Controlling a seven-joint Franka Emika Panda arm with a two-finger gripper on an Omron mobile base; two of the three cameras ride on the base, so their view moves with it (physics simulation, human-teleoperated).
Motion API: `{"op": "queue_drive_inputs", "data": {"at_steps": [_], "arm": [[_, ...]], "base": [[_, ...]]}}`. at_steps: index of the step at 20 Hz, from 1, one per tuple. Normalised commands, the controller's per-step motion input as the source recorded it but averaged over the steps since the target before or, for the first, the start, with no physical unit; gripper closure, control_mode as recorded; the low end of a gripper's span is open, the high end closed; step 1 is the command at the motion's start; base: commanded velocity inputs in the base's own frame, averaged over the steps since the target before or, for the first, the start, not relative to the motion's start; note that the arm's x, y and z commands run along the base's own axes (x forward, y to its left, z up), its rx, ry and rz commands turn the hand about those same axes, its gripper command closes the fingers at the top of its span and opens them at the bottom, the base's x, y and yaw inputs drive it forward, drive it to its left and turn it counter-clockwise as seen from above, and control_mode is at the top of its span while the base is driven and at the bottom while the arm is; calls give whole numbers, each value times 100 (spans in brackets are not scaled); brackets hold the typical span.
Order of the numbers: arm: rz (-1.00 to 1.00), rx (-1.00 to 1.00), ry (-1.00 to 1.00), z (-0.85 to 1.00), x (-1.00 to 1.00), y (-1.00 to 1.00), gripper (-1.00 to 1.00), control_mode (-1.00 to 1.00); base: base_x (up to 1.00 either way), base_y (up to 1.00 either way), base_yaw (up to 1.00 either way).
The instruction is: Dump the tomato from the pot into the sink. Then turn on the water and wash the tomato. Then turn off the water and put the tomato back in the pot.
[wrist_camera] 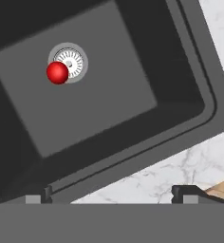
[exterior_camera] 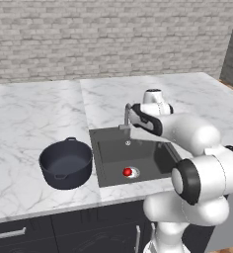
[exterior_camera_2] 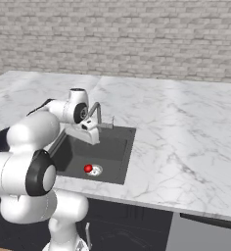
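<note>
Pot: pot (exterior_camera: 65, 163) sits upright on the white marble tabletop (exterior_camera: 24, 118), just left of the sink, its inside bare.
Sink: dark basin (exterior_camera: 113, 158) recessed in the tabletop, no water to be seen running into it.
Tomato: small red ball (exterior_camera: 127, 172) down on the basin floor, touching the edge of the round silver drain (wrist_camera: 69, 61); from the hand view it overlaps the drain's rim (wrist_camera: 57, 72).
Faucet: grey metal spout (exterior_camera_2: 95, 112) rises at the back edge of the sink, with the arm's wrist in front of it; I cannot tell whether anything is touching it.
Pincer: pincer (wrist_camera: 114, 192) hangs over the basin, jaws spread wide with nothing between them; the two dark tips stand well apart over the sink's rim and the marble, far from the tomato.
Stage, as I judge it: the dumping looks done, since the tomato is in the sink and the pot is set down; the water seems to be the next thing.
Risk at the faucet: I cannot tell whether the hand is clear of the spout, and a push aimed slightly off could slide past the handle and leave the water off.
Risk at the tomato: round and smooth, resting by the drain, it could roll off under a stream or squirt sideways when the jaws close on it off-centre.
Risk at the pot: it stands near the sink's edge, so a wide swing of the arm could knock it.
</note>
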Motion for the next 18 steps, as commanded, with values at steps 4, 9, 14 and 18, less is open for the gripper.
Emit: {"op": "queue_drive_inputs", "data": {"at_steps": [4,9,14,18], "arm": [[23,1,-8,-41,17,34,-100,-100],[16,1,-3,-38,39,36,-100,-100],[12,0,0,-41,55,27,-100,-100],[8,0,0,-48,31,18,-100,-100]], "base": [[0,0,0],[0,0,0],[0,0,0],[0,0,0]]}}
